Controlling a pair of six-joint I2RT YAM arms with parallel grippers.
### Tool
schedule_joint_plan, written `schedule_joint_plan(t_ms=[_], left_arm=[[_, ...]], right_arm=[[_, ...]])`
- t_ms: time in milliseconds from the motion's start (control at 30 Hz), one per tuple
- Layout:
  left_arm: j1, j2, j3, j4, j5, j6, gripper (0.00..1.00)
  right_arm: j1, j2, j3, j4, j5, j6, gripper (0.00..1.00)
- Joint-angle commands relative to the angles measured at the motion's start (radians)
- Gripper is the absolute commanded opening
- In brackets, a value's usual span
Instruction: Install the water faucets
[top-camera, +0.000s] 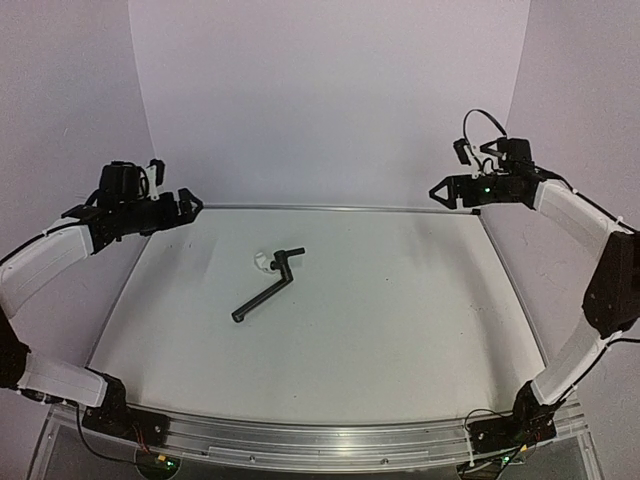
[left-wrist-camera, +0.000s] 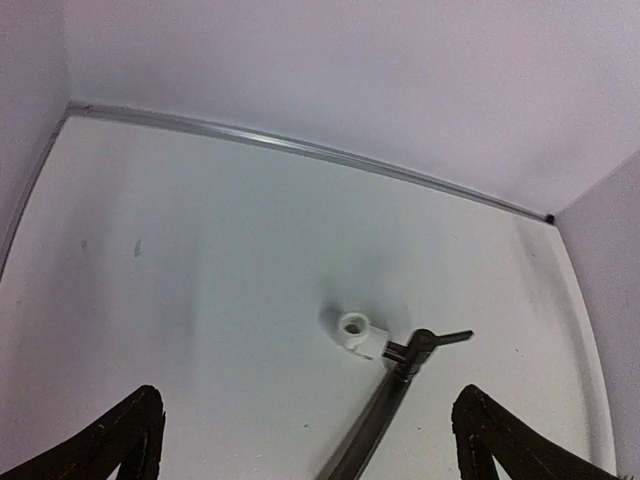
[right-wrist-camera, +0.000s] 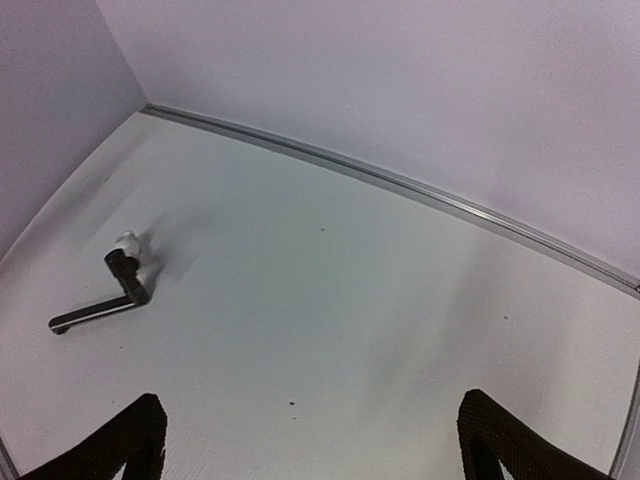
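Note:
The slim black L-shaped pipe (top-camera: 262, 294) lies flat on the white table (top-camera: 400, 320), left of centre, with its short bent end (top-camera: 293, 254) toward the back. The small white fitting (top-camera: 261, 262) sits against the pipe's corner. Both show in the left wrist view, the fitting (left-wrist-camera: 358, 333) on a short stub of the pipe (left-wrist-camera: 385, 410), and in the right wrist view, the pipe (right-wrist-camera: 100, 310) and the fitting (right-wrist-camera: 127, 240) at far left. My left gripper (top-camera: 172, 188) hangs open and empty above the table's back left corner. My right gripper (top-camera: 462, 170) hangs open and empty above the back right corner.
A metal rail (top-camera: 330, 208) runs along the table's back edge below the white backdrop. Side rails border the left and right edges. The arm bases stand at the near edge (top-camera: 300, 440).

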Motion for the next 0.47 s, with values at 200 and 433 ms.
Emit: schedule_joint_plan(t_ms=[200,433], left_arm=[[0.162,0.059,-0.089,-0.16,-0.071,-0.157,1.0],[0.164,0.038,-0.136,-0.094,-0.104,-0.172,1.0]], right_arm=[[-0.219,0.087,-0.098,0.027,-0.074,-0.06,0.98],[-0.224,0.067,-0.14,0.062,-0.047,-0.068,0.98]])
